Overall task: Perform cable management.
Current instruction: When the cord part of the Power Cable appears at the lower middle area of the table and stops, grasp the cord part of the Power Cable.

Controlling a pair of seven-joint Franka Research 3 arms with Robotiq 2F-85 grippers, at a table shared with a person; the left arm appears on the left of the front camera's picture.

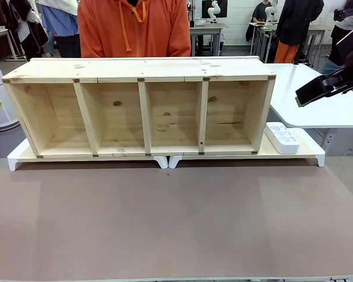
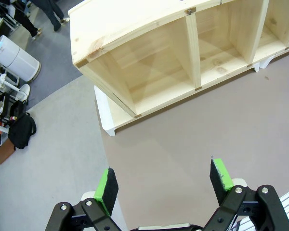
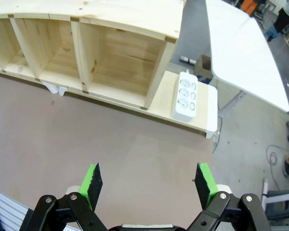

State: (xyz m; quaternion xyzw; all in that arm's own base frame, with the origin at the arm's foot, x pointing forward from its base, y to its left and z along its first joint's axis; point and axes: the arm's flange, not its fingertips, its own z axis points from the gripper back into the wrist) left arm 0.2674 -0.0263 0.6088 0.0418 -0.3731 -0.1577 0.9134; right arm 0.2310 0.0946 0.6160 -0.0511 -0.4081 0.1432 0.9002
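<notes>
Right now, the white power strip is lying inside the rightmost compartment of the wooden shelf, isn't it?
Not quite. The power strip lies outside the shelf, beside its right end, on the white riser that the shelf stands on. The front view shows this, and so does the right wrist view.

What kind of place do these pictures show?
Probably a robotics lab: the black, green-padded left gripper and right gripper at a brown table, a pale wooden four-compartment shelf, a white worktable.
</notes>
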